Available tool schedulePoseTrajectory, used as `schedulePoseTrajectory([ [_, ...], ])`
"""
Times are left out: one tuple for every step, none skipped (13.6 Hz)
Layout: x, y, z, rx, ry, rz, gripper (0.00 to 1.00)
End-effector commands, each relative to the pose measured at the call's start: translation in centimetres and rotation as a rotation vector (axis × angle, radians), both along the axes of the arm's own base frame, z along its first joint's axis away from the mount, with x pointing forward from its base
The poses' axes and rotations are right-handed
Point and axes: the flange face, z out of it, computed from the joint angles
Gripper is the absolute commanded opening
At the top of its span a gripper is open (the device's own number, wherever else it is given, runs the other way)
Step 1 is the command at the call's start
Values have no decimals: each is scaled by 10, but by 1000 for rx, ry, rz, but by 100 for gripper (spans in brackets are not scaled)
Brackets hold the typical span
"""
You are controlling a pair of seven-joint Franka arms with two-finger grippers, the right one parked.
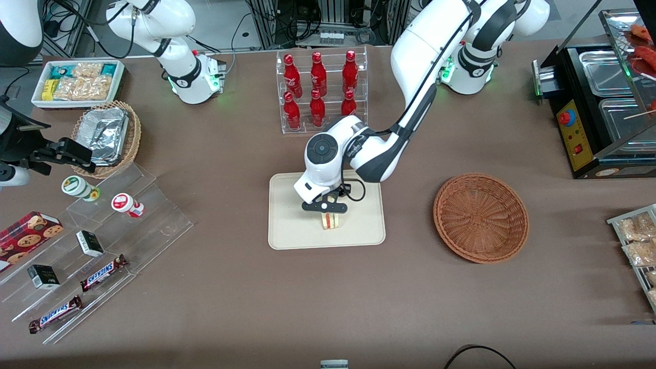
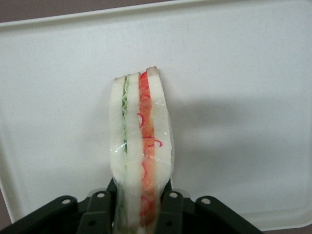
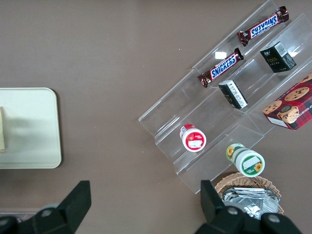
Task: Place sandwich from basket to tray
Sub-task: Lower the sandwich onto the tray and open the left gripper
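Brown table [image 1: 230, 307] fills the front view. Working left arm [image 1: 420, 61] reaches from about 1 o'clock down to the table's middle.

Tray [image 1: 287, 230] lies flat at table centre, cream, low rim; it also shows in the wrist view [image 2: 243, 97] and the parked-arm view [image 3: 29, 126].

Basket [image 1: 480, 218] sits at 3 o'clock of the tray, well apart, toward the working arm's end; nothing visible in it.

Bottle rack [image 1: 322, 92] with red bottles stands at 12 o'clock of the tray. Clear stepped display [image 1: 102, 241] with Snickers bars [image 1: 104, 272] and small boxes lies at 8–9 o'clock, toward the parked arm's end. Tan foil-tray basket [image 1: 105, 138] sits at 10 o'clock, and the white snack bin [image 1: 77, 84] is farther from the camera than it.

Gripper [image 1: 325, 207] hangs over the tray, pointing down. Fingers [image 2: 171, 204] are narrow, clamped on both bread faces of the sandwich.

Sandwich [image 1: 331, 221] is over the tray's nearer half, standing on edge, layers visible [image 2: 141, 151]: green, white, red. Whether its bottom touches the tray: cannot tell.
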Motion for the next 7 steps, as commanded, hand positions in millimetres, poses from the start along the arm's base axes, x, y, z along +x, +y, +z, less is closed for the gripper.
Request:
schedulePoseTrajectory([
  [-2,-10,1,11,-24,1,99],
  [-2,-10,1,12,-25,0,99],
  [-2,-10,4,10,-27,0,99],
  [-1,-10,10,5,-33,3,99],
  [2,-9,18,0,-41,6,99],
  [5,-7,32,-8,-55,11,99],
  [8,-5,42,-13,-67,16,99],
])
